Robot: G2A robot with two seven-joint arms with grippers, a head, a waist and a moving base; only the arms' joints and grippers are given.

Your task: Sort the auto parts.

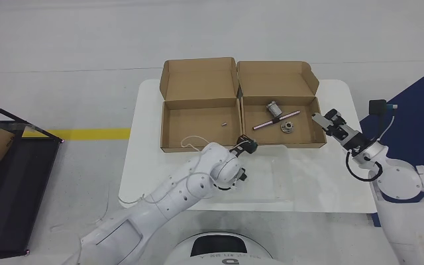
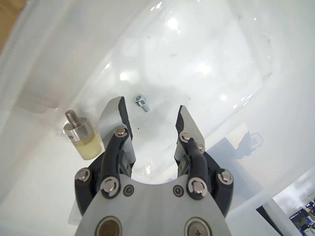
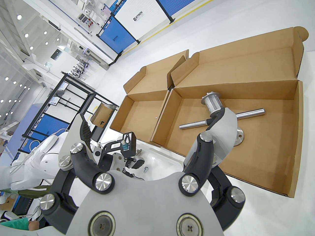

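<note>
My left gripper (image 2: 151,106) stands open just above a clear plastic tray on the white table (image 2: 196,50), near the front edge of the boxes (image 1: 248,144). A small silver bolt (image 2: 142,103) lies in the tray just beyond its fingertips. A metal cylinder with a threaded stud (image 2: 81,136) lies beside one finger. My right gripper (image 3: 152,116) is open and holds nothing, raised by the right box's outer wall (image 1: 326,117). The right cardboard box (image 1: 311,136) holds a steel rod (image 1: 275,120), a spool (image 1: 273,106) and a flange (image 1: 287,126). The left cardboard box (image 1: 173,132) holds a tiny screw (image 1: 224,123).
Both box lids stand open towards the far side of the table. A black metal rack (image 1: 26,172) stands on the floor to the left. A clear plastic tray lies on the white table in front of the boxes.
</note>
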